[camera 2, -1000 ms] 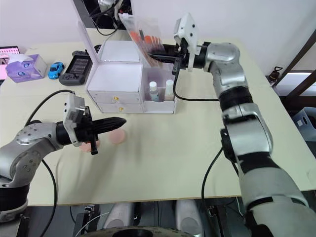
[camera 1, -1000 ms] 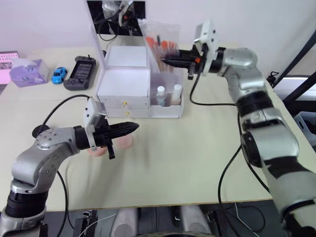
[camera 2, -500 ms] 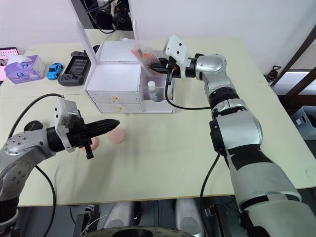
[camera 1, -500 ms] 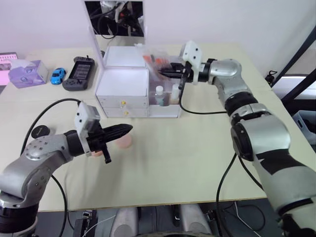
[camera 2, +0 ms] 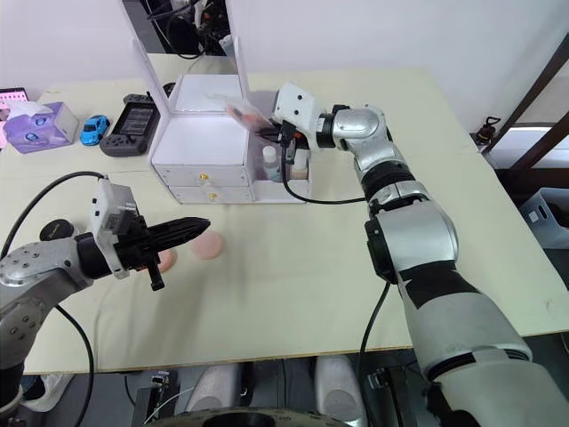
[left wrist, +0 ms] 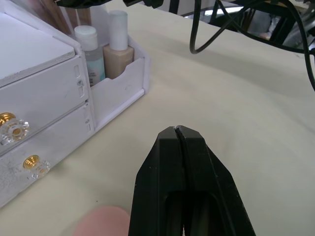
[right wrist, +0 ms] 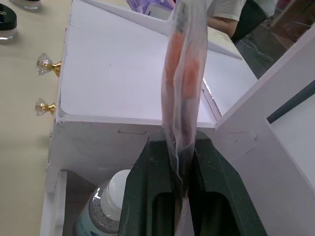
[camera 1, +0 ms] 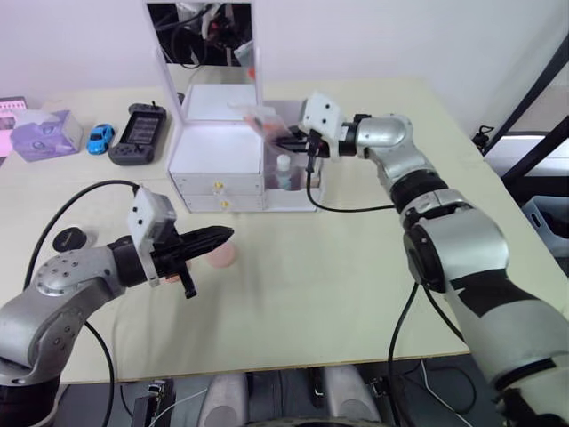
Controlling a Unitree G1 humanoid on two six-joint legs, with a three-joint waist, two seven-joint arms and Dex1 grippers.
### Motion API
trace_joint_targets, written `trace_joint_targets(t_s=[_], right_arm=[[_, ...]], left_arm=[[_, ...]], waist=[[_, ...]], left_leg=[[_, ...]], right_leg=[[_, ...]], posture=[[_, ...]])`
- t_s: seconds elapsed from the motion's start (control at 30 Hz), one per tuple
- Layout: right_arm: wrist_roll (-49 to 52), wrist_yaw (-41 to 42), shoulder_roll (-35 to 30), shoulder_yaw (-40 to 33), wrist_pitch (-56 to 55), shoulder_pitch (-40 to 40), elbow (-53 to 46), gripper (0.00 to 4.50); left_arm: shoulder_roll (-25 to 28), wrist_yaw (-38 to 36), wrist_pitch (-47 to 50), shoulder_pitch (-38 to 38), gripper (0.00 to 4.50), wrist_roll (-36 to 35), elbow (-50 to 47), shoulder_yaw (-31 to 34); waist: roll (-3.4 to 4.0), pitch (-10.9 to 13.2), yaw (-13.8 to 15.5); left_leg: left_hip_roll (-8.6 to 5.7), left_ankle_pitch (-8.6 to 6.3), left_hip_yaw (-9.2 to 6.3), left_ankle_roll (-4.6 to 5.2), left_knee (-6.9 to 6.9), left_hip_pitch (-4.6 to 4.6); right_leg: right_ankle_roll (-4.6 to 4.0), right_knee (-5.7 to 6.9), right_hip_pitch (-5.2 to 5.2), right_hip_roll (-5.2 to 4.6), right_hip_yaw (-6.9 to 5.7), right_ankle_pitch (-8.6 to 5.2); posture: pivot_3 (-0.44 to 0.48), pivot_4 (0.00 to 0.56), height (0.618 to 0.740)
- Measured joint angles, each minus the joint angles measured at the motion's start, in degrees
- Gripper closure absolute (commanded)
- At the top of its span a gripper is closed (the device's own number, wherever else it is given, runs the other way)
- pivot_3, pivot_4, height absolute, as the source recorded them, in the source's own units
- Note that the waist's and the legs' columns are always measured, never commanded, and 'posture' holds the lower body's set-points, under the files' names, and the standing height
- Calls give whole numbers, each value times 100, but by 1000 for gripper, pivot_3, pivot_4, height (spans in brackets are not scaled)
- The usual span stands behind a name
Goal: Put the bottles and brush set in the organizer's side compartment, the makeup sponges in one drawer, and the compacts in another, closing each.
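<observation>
The white organizer [camera 1: 222, 153] stands mid-table with its mirror upright and both gold-knobbed drawers shut. Two bottles [left wrist: 104, 49] stand in its side compartment [camera 1: 300, 178]. My right gripper [camera 1: 288, 140] is shut on the brush set [right wrist: 181, 83], a clear pouch with orange bristles, holding it tilted just above that compartment. In front of the organizer my left gripper [camera 1: 224, 237] hovers shut and empty over one of two pink makeup sponges [camera 2: 210, 246]; the other sponge [camera 2: 165, 260] lies just left of it. One black compact [camera 1: 67, 240] lies at the far left.
A purple tissue box [camera 1: 40, 135], a blue toy car [camera 1: 100, 135] and a black game controller [camera 1: 133, 133] sit at the back left. Black cables trail from both arms across the table.
The right gripper has brought the brush set down from high over the organizer to just above the side compartment. The left gripper has stayed shut near the sponges. The camera has shifted.
</observation>
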Motion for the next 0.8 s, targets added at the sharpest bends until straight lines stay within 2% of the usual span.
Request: trace_joint_targets(t_s=[0.03,0.23,0.4,0.57,0.7,0.77,0.8], right_arm=[[-53,-48,2,0,-21,0,1,3256],[-101,28,-26,-139,-88,0,2,134],[188,697,-204,-473,-238,1,-39,32],[929,1910,-390,-882,-311,225,-683,32],[1484,2332,-540,-906,484,1004,-2256,32],[1596,2196,-691,-825,1363,1477,-3409,32],[1623,1936,-790,-748,2126,1802,-4300,32]], left_arm=[[0,8,-4,30,4500,1,-17,0],[-1,21,-9,64,4500,5,-19,-27],[0,-50,-10,-164,4500,11,31,-263],[-2,-230,-87,-522,4500,78,332,-500],[-14,-364,-122,-680,4500,160,550,-705],[-17,-428,-142,-749,4500,181,626,-728],[-6,-482,-166,-803,4500,212,704,-744]], waist=[[0,0,-3],[0,0,-3],[-1,0,11],[-1,0,3],[0,0,12],[0,0,19],[1,0,30]], left_leg=[[0,0,0,0,0,0],[0,0,0,0,0,2],[-1,1,0,-2,1,3],[0,1,-1,-2,1,10],[0,1,-1,-2,2,14],[0,1,-3,-2,2,14],[0,1,-4,-2,1,14]], right_leg=[[0,0,0,0,0,0],[0,2,1,0,0,0],[8,0,7,0,1,5],[14,3,12,3,1,8],[15,5,18,3,2,9],[15,8,17,2,1,8],[15,12,14,2,1,8]], posture=[[0,150,740],[0,150,740],[0,150,740],[0,150,740],[0,150,740],[0,150,740],[0,150,740]])
